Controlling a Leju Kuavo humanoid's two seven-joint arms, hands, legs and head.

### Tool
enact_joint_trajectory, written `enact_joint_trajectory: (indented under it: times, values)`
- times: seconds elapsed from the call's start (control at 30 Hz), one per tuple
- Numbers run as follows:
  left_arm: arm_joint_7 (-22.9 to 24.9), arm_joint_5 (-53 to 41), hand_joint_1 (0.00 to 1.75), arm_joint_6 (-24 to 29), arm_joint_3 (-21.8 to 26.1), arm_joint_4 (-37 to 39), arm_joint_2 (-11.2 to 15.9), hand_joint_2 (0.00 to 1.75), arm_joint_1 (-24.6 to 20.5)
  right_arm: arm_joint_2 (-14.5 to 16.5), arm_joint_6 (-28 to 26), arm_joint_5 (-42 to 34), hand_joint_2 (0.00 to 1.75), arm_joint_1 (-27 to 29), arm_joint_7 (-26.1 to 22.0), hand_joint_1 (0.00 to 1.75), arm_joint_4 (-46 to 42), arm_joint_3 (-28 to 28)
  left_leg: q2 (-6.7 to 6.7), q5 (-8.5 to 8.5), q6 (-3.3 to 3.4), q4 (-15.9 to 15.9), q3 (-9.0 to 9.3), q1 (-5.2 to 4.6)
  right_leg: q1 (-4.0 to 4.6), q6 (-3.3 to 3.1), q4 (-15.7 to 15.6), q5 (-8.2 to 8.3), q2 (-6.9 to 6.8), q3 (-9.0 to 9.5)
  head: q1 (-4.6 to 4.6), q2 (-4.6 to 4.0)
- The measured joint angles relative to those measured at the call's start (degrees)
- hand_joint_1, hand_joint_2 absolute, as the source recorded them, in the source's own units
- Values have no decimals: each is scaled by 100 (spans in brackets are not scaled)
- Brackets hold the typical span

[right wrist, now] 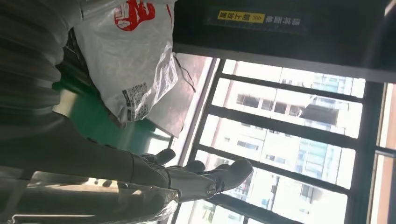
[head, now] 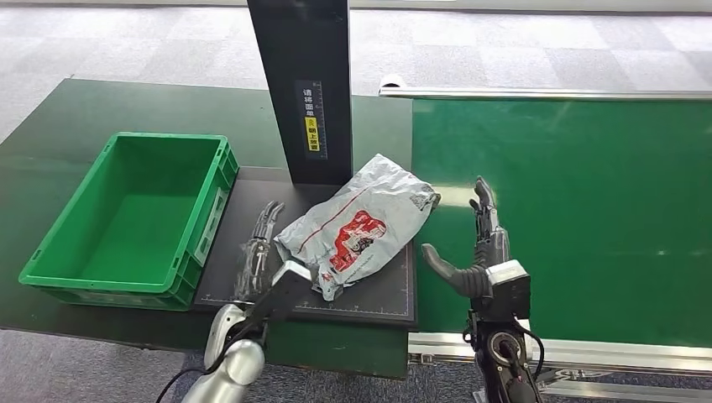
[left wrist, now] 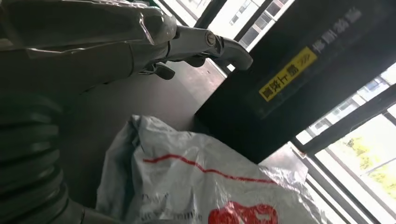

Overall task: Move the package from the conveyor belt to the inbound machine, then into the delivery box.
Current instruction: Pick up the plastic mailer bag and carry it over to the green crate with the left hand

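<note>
Head view shows you both hands spread and empty — left hand point(head: 259, 243) and right hand point(head: 485, 243) flanking the crinkled grey-and-red plastic mailer package point(head: 359, 222) lying on the black inbound-machine platform point(head: 252, 201) — likely bracketing it for the green plastic delivery box point(head: 59, 277).

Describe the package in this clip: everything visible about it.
The package is a soft, crinkled grey-white plastic mailer bag with a red printed logo and a thin red line across its face; a printed label with fine text sits near one end. It lies flat and slanted on the dark platform in front of the black post, one end reaching toward the green belt. The left hand lies open beside it and the right hand is open near its other end; neither grips it.
</note>
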Motion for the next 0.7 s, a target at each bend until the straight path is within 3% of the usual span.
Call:
enact_joint_trajectory:
  times: [0.3, 0.33, 0.43, 0.47, 0.7]
  values:
    - [686, -867, 0, 273, -443, 2394, -534, 175, -1255, 233, 64, -124, 175, 197, -29, 0, -304, -364, 5, 0, 1, 4, 1, -2, -2, 3, 0, 4, 3, -2, -3, 0]
    - [772, -908, 29, 253, -493, 2594, -573, 175, -1375, 260, 80, -124, 175, 195, -28, 0, -326, -379, 4, 1, 1, 4, 1, -1, -2, 3, 1, 4, 3, -2, -3, 0]
    - [1064, -1013, 160, 146, -709, 3079, -657, 175, -1682, 336, 128, -122, 175, 181, -19, 0, -374, -403, 4, 1, 1, 3, 0, -1, -1, 2, 1, 4, 2, -1, -3, 0]
    - [1136, -1032, 175, 110, -788, 3202, -677, 175, -1760, 359, 135, -122, 175, 170, -7, 0, -386, -410, 4, 1, 1, 3, 0, -1, -1, 2, 1, 4, 2, -1, -3, 0]
    - [1152, -984, 175, 377, -972, 3650, -707, 175, -2025, 496, 133, -93, 175, 65, 119, 0, -495, -582, 3, 1, 1, 3, -1, -1, -2, 3, 1, 4, 2, 1, -2, 0]
